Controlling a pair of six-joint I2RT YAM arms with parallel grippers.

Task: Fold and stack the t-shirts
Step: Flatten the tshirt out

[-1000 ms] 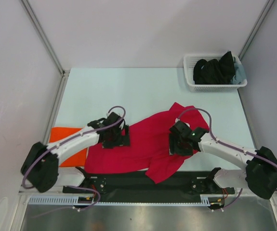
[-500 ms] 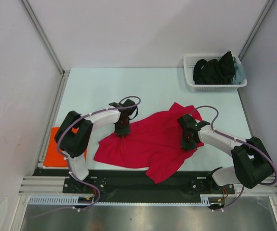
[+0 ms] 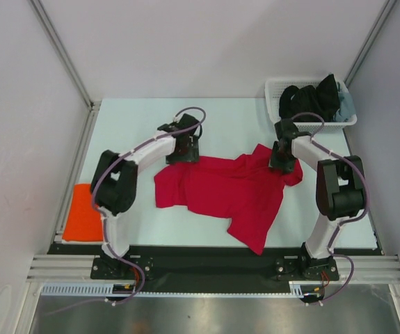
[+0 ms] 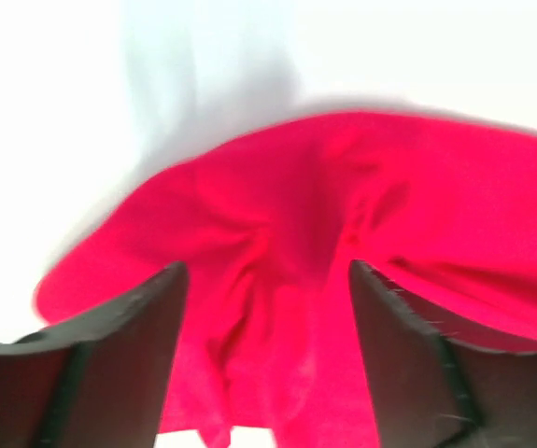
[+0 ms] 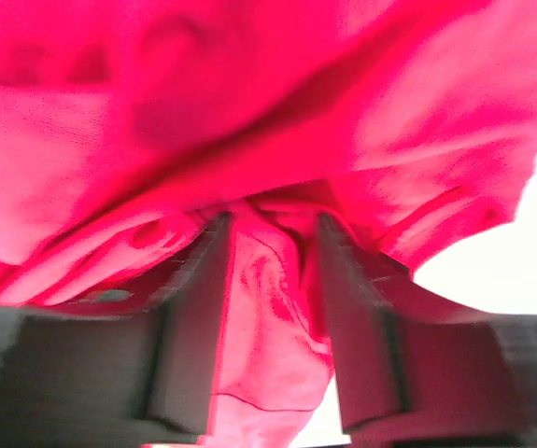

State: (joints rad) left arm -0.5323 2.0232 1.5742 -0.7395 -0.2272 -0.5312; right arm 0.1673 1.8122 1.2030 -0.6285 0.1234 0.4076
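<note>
Crimson t-shirt (image 3: 220, 191) spread across worktop (image 3: 137, 125) for folding. Left end effector (image 4: 268, 355) released; right end effector (image 5: 273, 317) straddles bunched cloth, grip indeterminate.

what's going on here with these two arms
Both arms reach to the far edge of the red t-shirt, which lies rumpled on the table. The left hand stands open over the cloth; the right hand has a fold between its fingers, grip unclear. The orange t-shirt lies apart at the left edge.
</note>
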